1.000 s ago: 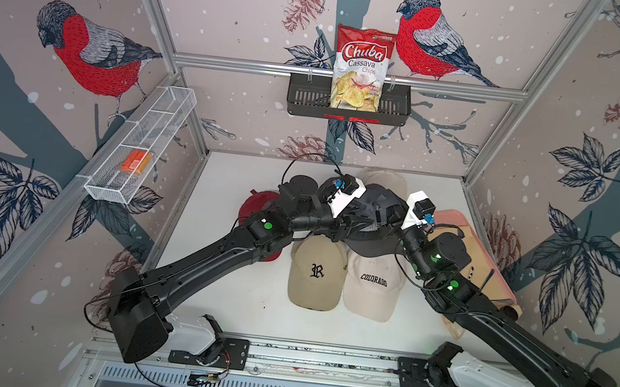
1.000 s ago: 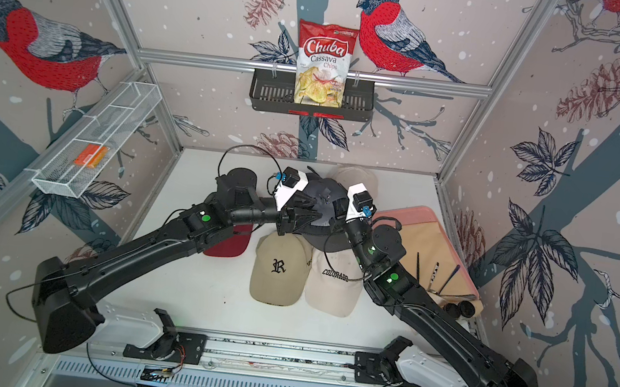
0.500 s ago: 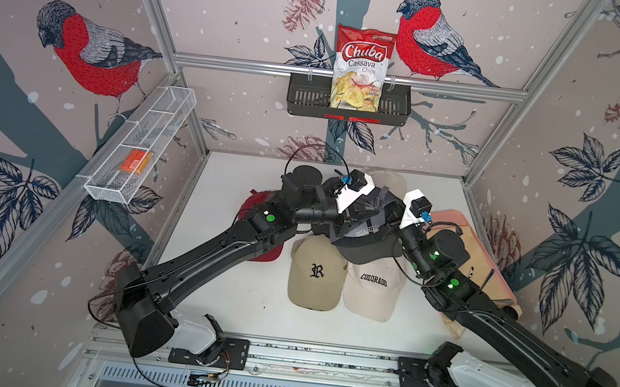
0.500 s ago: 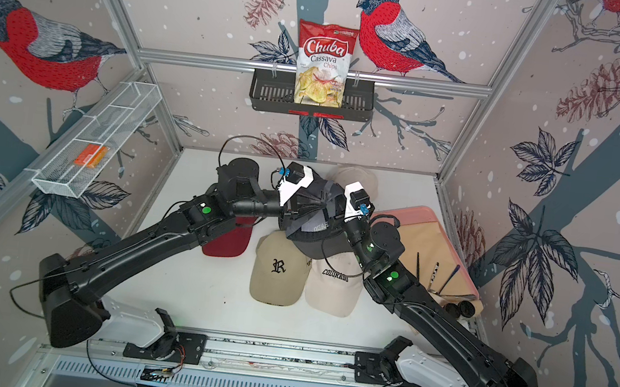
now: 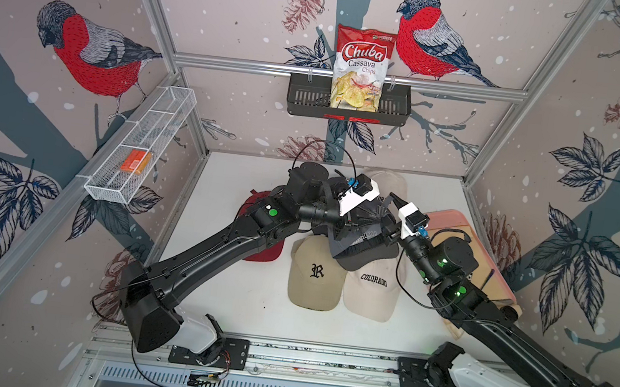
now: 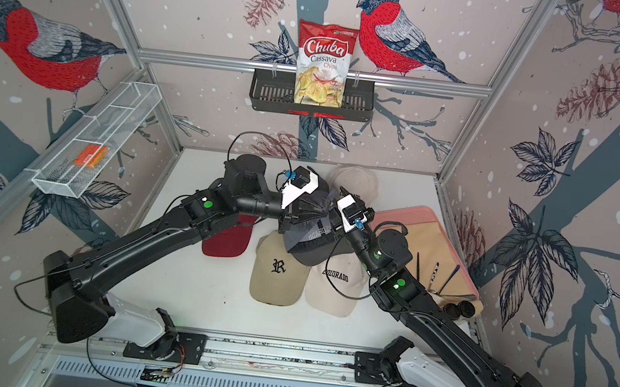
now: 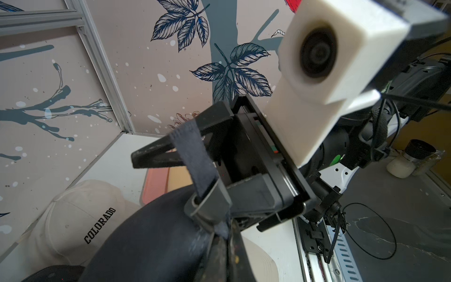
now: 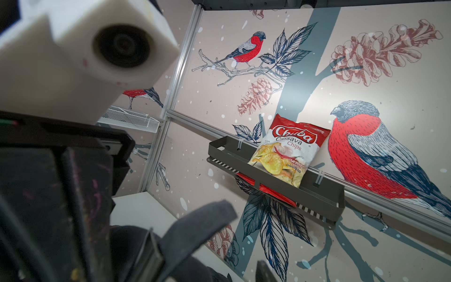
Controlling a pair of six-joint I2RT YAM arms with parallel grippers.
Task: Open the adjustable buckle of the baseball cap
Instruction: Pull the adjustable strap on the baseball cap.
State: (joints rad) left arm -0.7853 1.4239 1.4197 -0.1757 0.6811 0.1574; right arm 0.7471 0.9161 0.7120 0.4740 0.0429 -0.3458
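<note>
Both top views: cap (image 5: 364, 245) aloft above table, pinched by closed left gripper (image 5: 344, 225); right gripper (image 5: 391, 208) just beside.

Left wrist: right gripper jaws spread, strap (image 7: 190, 151) draped over one finger, buckle (image 7: 207, 205) against the other. Strap threaded; buckle apparently unopened.

Right wrist: strap end and buckle right beside left gripper.

I am reading "Chuba Cassava Chips" on the red snack bag (image 5: 360, 68) at upper centre, "COLORADO" on the cream cap (image 5: 368, 296), "R" on the tan cap (image 5: 313, 283) mid-frame.
</note>
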